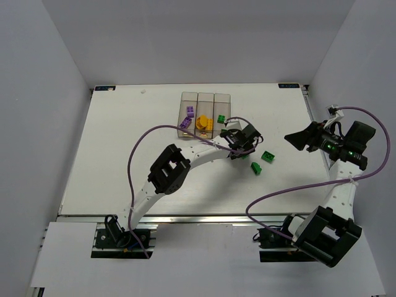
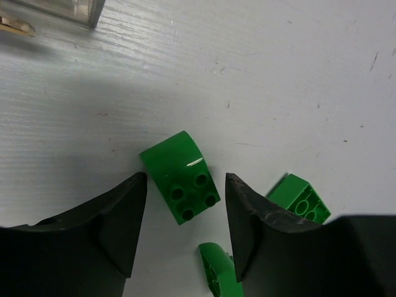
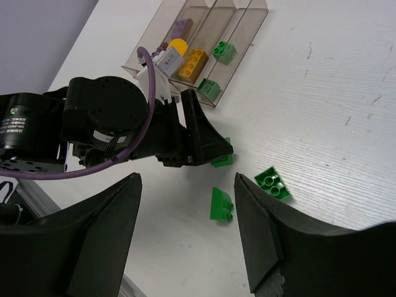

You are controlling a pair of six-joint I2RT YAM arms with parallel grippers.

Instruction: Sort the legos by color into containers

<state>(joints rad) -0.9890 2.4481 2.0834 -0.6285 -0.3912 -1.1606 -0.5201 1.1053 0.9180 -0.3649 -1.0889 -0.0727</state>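
Top external view: by the far edge of the bench (image 1: 124,154) the containers (image 1: 206,95) hold purple legos (image 1: 189,114), orange-yellow legos (image 1: 204,122) and green legos (image 1: 221,119) in turn; sorting seems nearly done, with the left gripper (image 2: 185,179) open around one loose green brick (image 2: 176,164), two more green bricks (image 1: 268,156) lying mid-bench, and the right gripper (image 1: 294,140) open and empty near the right edge.

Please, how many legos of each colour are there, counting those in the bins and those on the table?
Green legos: 5
Purple legos: 2
Orange legos: 2, it seems; they overlap
Total: 9
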